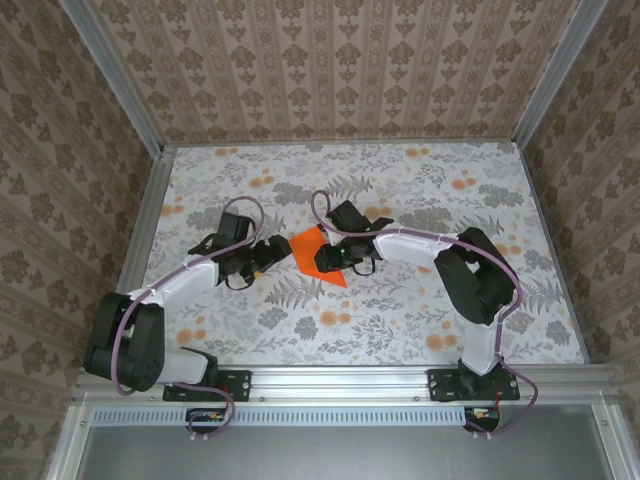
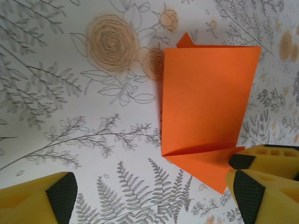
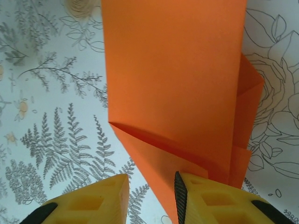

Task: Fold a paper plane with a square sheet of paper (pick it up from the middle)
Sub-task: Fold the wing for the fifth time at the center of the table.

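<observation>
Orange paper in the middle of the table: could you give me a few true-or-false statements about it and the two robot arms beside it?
1. The paper is a flat, unfolded square. False: it is already folded, with layers and slanted creases showing.
2. The left gripper is wide open and empty. True.
3. The right gripper is at the paper's edge, with a corner of the paper in the gap between its fingers. True.
4. The table is plain white. False: its surface is printed with ferns and flowers.
</observation>
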Available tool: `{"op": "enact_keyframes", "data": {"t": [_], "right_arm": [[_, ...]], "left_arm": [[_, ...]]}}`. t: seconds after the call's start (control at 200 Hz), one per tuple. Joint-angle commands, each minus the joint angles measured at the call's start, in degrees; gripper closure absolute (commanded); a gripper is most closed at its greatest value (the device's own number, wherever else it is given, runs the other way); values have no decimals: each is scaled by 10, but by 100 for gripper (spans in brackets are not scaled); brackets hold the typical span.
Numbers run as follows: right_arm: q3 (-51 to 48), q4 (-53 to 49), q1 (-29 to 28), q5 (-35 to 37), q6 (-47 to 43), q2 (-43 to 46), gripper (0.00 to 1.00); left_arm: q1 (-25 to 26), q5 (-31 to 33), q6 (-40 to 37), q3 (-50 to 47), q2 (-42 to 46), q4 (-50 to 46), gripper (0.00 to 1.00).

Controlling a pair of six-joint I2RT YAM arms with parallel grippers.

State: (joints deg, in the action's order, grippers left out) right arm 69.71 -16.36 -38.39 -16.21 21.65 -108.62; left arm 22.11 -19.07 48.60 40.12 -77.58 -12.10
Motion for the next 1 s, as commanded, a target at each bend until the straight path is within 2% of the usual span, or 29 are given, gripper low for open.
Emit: {"op": "enact_keyframes", "data": {"t": [0.0,0.315,0.53,0.845,0.995], "right_arm": [[15,21,5,19,23,-14,68],[9,36,20,38,53,-36,71],[-1,41,28,43,84,-48,78],[-49,107,69,-32,178,-57,79],[-62,128,76,-56,210,-61,79]], "left_arm": [[12,-12,23,-7,-14,30,10],[37,-27,54,-14,-47,85,13],[69,-41,66,-9,-80,124,24],[98,-50,90,10,-145,178,28],[108,-45,99,24,-163,193,34]]}}
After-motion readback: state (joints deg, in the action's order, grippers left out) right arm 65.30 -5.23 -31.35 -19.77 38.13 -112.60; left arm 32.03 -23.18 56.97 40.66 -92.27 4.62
